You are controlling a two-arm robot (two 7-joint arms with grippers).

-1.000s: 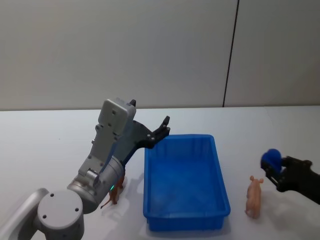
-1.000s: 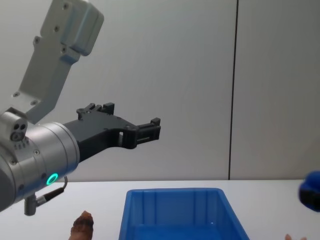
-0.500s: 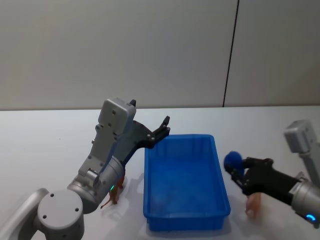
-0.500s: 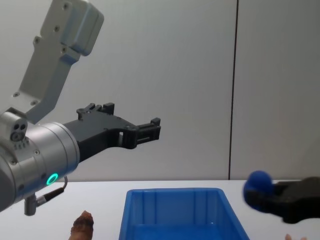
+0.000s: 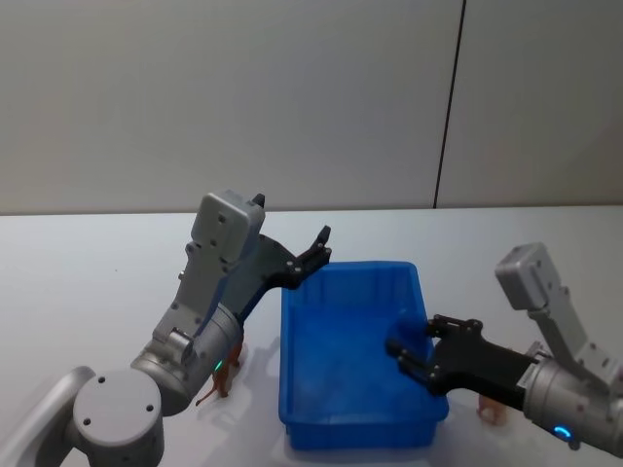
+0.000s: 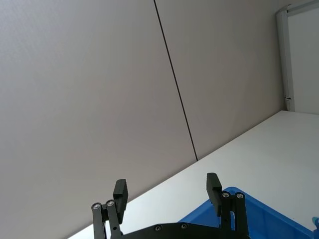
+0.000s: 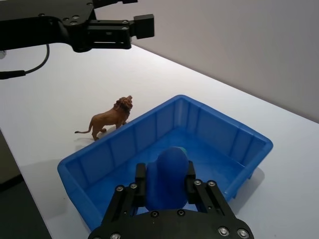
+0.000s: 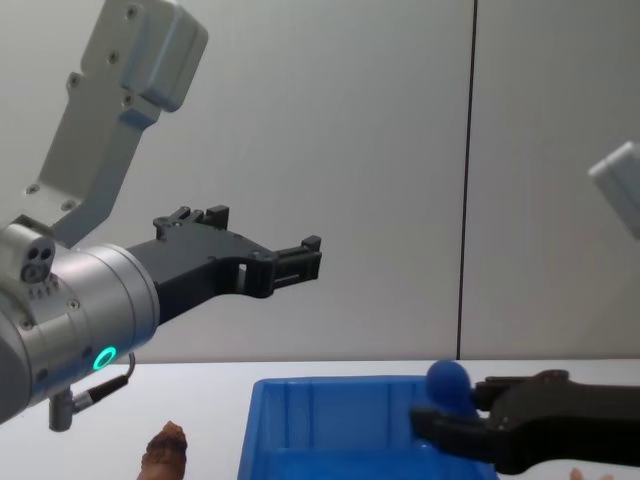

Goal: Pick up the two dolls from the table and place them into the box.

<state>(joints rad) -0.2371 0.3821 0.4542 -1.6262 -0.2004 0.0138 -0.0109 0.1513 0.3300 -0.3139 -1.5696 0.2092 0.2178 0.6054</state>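
Note:
My right gripper [image 5: 403,354] hangs over the right half of the blue box [image 5: 350,266], opening around a blue rounded object [image 7: 167,174] whose top shows above the fingers [image 8: 447,379]. A reddish-brown lion doll [image 7: 110,118] stands on the white table [image 5: 97,282] just left of the box, half hidden behind my left arm [image 5: 222,383]. A pale pink doll [image 5: 492,413] lies right of the box, mostly covered by my right arm. My left gripper [image 5: 317,250] is raised above the box's far left corner, open and holding nothing [image 6: 167,191].
A plain grey wall with one dark vertical seam [image 5: 448,107] stands behind the table. The box's inner floor [image 7: 204,149] under my right gripper is bare. Open tabletop lies left of the lion doll.
My right gripper has swung left with the blue object, from beside the pink doll to over the box. The left arm and the lion doll have not moved.

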